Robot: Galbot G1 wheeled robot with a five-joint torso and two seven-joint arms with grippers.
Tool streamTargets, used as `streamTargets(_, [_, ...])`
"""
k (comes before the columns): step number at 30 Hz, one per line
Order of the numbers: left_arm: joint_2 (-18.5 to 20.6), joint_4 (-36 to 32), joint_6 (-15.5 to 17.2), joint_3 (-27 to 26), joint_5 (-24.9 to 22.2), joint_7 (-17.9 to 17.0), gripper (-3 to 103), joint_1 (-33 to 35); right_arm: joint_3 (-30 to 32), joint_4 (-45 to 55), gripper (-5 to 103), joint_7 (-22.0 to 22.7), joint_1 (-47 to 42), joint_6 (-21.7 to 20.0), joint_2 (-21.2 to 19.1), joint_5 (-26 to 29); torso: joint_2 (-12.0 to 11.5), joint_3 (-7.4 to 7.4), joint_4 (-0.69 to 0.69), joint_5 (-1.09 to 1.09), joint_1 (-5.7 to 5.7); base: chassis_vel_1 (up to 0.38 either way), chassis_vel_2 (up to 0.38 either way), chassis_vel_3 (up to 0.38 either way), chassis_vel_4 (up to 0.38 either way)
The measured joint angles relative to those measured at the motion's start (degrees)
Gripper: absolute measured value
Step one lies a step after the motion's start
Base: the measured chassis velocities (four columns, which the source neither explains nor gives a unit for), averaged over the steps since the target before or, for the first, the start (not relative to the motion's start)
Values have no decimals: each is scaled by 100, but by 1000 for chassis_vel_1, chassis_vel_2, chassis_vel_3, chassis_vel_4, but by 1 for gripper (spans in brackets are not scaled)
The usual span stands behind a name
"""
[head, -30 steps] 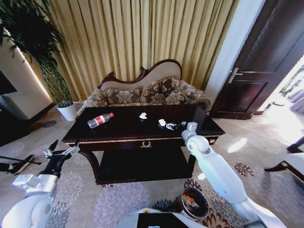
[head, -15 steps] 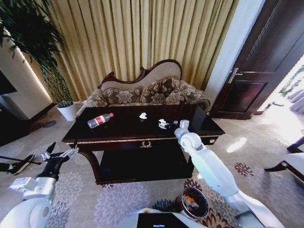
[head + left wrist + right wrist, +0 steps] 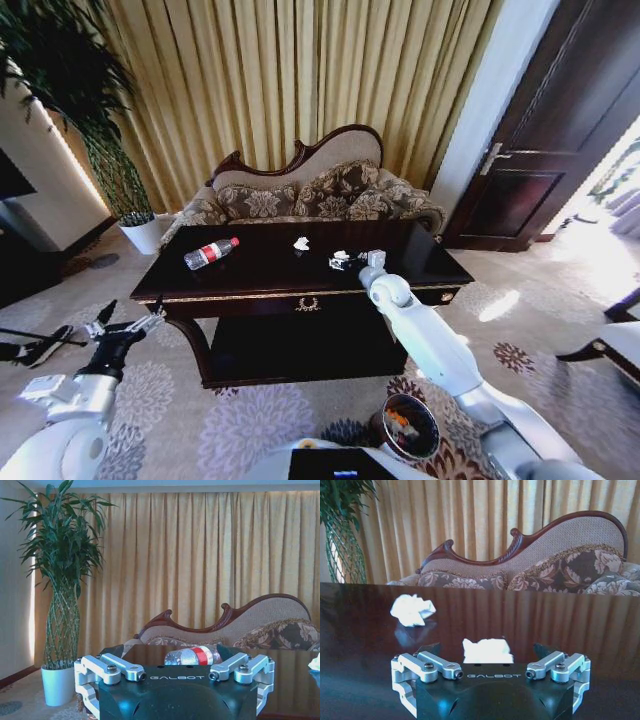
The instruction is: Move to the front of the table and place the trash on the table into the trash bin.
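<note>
Where the trash lies scattered on the dark glossy tabletop (image 3: 270,268), a clear bottle (image 3: 210,253) with a red label rests on its side toward the left end, a crumpled white scrap (image 3: 301,243) sits near the middle toward the back, and a second white scrap (image 3: 487,650) lies farther right, just in front of the right gripper (image 3: 352,262). In the right wrist view that second scrap sits between the two spread finger links, the jaws released around it with dark tabletop showing on either side; whether the fingertips touch it I cannot tell. The right arm reaches up from the floor side over the front edge of the tabletop. The trash bin (image 3: 409,426) stands on the patterned carpet (image 3: 240,420) in front of the table, near the base of the right arm, with orange and white scraps already inside it. The left gripper (image 3: 127,328) hangs low off the table's left front corner, well apart from the bottle, its jaws released and holding nothing; its wrist view looks across the tabletop at the bottle. Behind the table stands a carved sofa (image 3: 310,195) before gold curtains (image 3: 300,80), with a potted plant (image 3: 95,120) at the left
</note>
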Motion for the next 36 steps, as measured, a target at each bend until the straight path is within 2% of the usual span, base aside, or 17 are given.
streamTargets(12, [17,43,-10,34,-9,0,100,-32,26,-134,101,-33,-6,43,-71,-68,0,0,1,0,0,0,0,0,0])
streamTargets(15, [24,59,-24,27,-22,-1,100,-35,36,-145,95,-54,-48,84,-91,-97,0,0,1,0,0,0,0,0,0])
streamTargets(16, [24,62,-29,26,-25,-1,100,-35,40,-149,90,-66,-62,95,-94,-103,1,0,1,0,0,0,0,0,0])
streamTargets(17, [24,67,-41,25,-27,-1,100,-35,45,-152,90,-78,-74,104,-97,-109,0,0,1,0,0,0,0,0,0])
streamTargets(19, [24,78,-84,23,-29,-2,100,-33,65,-163,79,-96,-105,128,-102,-124,0,0,1,0,0,0,0,0,0])
streamTargets(20, [24,78,-84,23,-29,-2,100,-33,65,-163,79,-96,-105,128,-102,-124,0,0,1,0,0,0,0,0,0])
streamTargets(23, [26,85,-96,22,-30,-2,100,-30,91,-169,63,-101,-144,162,-107,-138,0,0,1,0,0,0,0,0,0])
streamTargets(24, [26,85,-96,22,-30,-2,100,-30,91,-169,63,-101,-144,162,-107,-138,0,0,1,0,0,0,0,0,0])
streamTargets(25, [27,86,-98,22,-31,-2,100,-29,108,-169,57,-101,-159,170,-107,-141,0,0,1,0,0,0,0,0,0])
streamTargets(26, [28,87,-101,23,-32,-2,100,-27,153,-154,47,-102,-203,207,-118,-143,1,0,1,0,0,0,0,0,0])
streamTargets(27, [28,87,-101,23,-32,-2,100,-27,153,-154,47,-102,-203,207,-118,-143,1,0,1,0,0,0,0,0,0])
streamTargets(30, [29,86,-102,31,-32,-2,100,-23,213,-117,31,-102,-257,247,-127,-135,0,0,1,0,0,0,0,0,0])
streamTargets(31, [29,86,-102,31,-32,-2,100,-23,213,-117,31,-102,-257,247,-127,-135,0,0,1,0,0,0,0,0,0])
streamTargets(34, [27,84,-105,39,-30,1,100,-19,280,-36,14,-92,-335,277,-136,-106,0,0,1,0,0,0,0,0,0])
streamTargets(35, [27,84,-105,39,-30,1,100,-19,280,-36,14,-92,-335,277,-136,-106,0,0,1,0,0,0,0,0,0])
streamTargets(36, [25,84,-107,41,-28,5,100,-18,303,-1,9,-85,-363,281,-138,-95,0,0,1,0,0,0,0,0,0])
